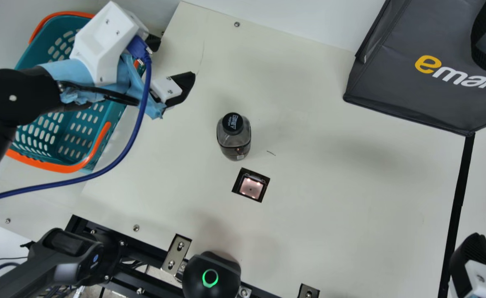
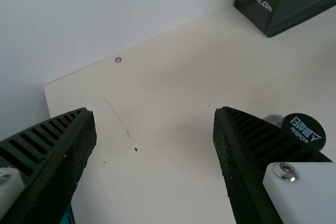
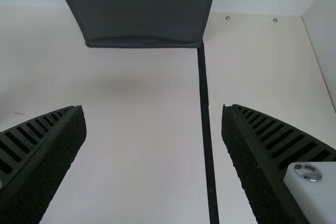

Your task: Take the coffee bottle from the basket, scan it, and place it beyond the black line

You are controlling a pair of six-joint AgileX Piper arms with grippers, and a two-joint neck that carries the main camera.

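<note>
We have the coffee bottle standing upright on the table, near the middle of the main view. Its black cap is on, and dark liquid shows low inside. The scanner window lies just below it in that picture, lit pinkish, with the bottle beside it rather than over it. The black line runs down the right side of the frame, well apart from the bottle, which is on the line's left.

Our left gripper is at the upper left, over the edge of the basket and the table. Its fingers stand wide with nothing between them; in the left wrist view the bottle's cap shows at the lower right, outside the gap and partly behind one finger. Blue wrapping covers part of that arm, and a blue cable hangs from it in a long curve.

Our right gripper is at the lower right corner, near the line. The right wrist view has it wide too and holding nothing, with the line passing between its fingers.

A dark bag fills the upper right, its lower corner at the line's upper end. A black dome with a green ring sits at the bottom.
</note>
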